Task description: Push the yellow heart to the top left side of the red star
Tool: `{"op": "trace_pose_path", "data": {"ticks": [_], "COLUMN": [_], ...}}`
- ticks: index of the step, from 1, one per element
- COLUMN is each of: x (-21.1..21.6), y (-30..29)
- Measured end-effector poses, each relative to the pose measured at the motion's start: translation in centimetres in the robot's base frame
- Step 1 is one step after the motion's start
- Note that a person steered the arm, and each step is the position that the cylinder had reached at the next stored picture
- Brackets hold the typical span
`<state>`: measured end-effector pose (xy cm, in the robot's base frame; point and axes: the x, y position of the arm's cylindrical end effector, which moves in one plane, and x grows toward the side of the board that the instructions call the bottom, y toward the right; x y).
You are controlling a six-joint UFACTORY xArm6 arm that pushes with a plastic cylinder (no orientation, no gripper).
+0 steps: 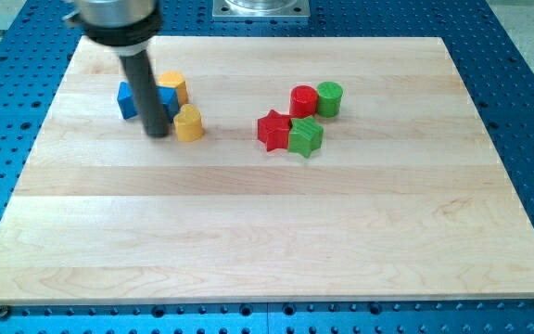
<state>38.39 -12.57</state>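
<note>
Board: a pale wooden board (267,232) lies on a blue perforated table (527,111); its near part carries nothing.
Tip: the tip (158,135) stands on the board just at the left of the yellow heart, very near or touching it; the rod hides the contact line, so this cannot be told for sure.
Jaws: the arm has no jaws at all, only the straight rod, so it grasps nothing and can only press against a block from the side.
Yellow heart: the yellow heart (189,123) is in the left half of the view, well apart from the red star, which is at its right.
Handling: it looks like a small, stiff, light block that should slide easily on the smooth wood; it may turn if it is pushed off its middle, so the tip should probably press on the middle of its left side.
Red star: the red star (273,130) touches a green star (306,137) at its right.
Farther right: a red cylinder (303,100) and a green cylinder (329,97) stand just behind the stars.
Farther left: a blue block (128,100) and a yellow block (173,87) sit behind the rod, partly hidden.
</note>
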Motion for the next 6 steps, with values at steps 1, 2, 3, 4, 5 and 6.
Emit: {"op": "trace_pose_path", "data": {"ticks": [1, 2, 3, 4, 5, 6], "x": [-1.4, 2.0, 1.8, 1.4, 2.5, 0.6], "y": [3.0, -2.8, 0.3, 4.8, 8.9, 6.0]}}
